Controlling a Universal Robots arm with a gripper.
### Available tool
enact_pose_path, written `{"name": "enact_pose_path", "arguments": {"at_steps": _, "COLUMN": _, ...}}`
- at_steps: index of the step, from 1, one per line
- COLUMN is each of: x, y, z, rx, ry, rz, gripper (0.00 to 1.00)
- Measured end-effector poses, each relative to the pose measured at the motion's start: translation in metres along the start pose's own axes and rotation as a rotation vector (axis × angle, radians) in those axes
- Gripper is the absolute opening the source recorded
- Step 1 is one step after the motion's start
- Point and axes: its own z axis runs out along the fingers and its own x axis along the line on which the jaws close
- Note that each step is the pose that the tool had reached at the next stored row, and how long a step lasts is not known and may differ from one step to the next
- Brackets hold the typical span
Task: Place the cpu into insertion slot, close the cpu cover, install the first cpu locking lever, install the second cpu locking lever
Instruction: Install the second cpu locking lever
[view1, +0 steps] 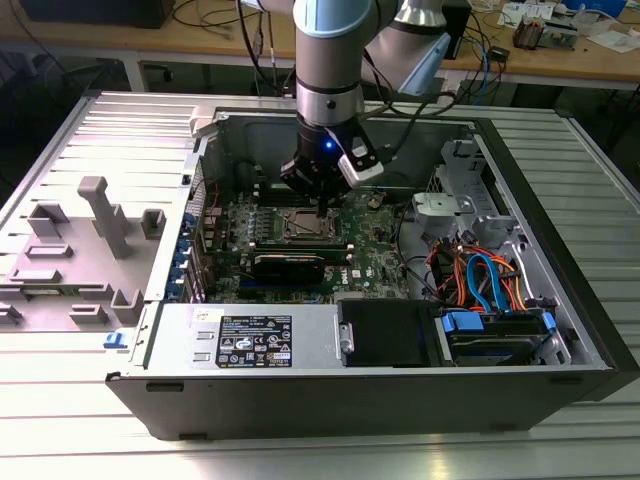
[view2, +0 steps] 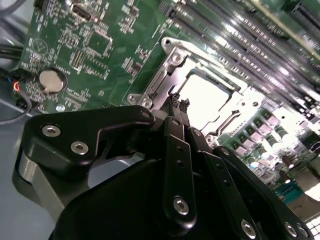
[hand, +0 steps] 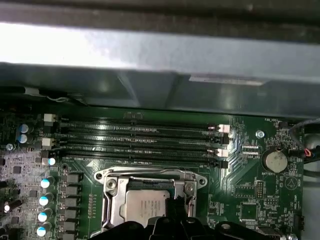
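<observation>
The cpu (hand: 146, 208) lies flat in the insertion slot (hand: 114, 216) on the green motherboard (hand: 250, 195), its silver-grey top showing through the window of the cpu cover (hand: 150, 176), which sits down around the chip; in the second wrist view the cpu (view2: 210, 97) shows bright and overexposed inside the silver frame of the cpu cover (view2: 165, 65), directly beyond the fingertips. The gripper (view2: 178, 103) stands just above the socket, at the chip's edge; its two black fingers (view2: 172, 150) are drawn together with their tips meeting and nothing between them; whether the tips actually touch the frame I cannot tell. In the exterior view the gripper (view1: 322, 205) hangs straight down from the arm (view1: 328, 60) into the open computer case (view1: 560, 260), right over the insertion slot (view1: 308, 226). Just beyond the socket, on the side away from the gripper body in the first wrist view, run the long black memory slots (hand: 140, 137); off to one side of the fingers lies a round coin battery (hand: 275, 161), also seen in the second wrist view (view2: 52, 81).
</observation>
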Motion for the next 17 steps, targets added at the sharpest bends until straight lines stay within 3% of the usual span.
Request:
{"name": "enact_pose_path", "arguments": {"at_steps": 4, "x": 0.0002, "y": -0.0042, "z": 0.0, "rx": 0.0, "ry": 0.0004, "rz": 0.001, "gripper": 0.11}}
{"name": "enact_pose_path", "arguments": {"at_steps": 17, "x": 0.0002, "y": -0.0048, "z": -0.0017, "rx": 0.0002, "ry": 0.0006, "rz": 0.001, "gripper": 0.11}}
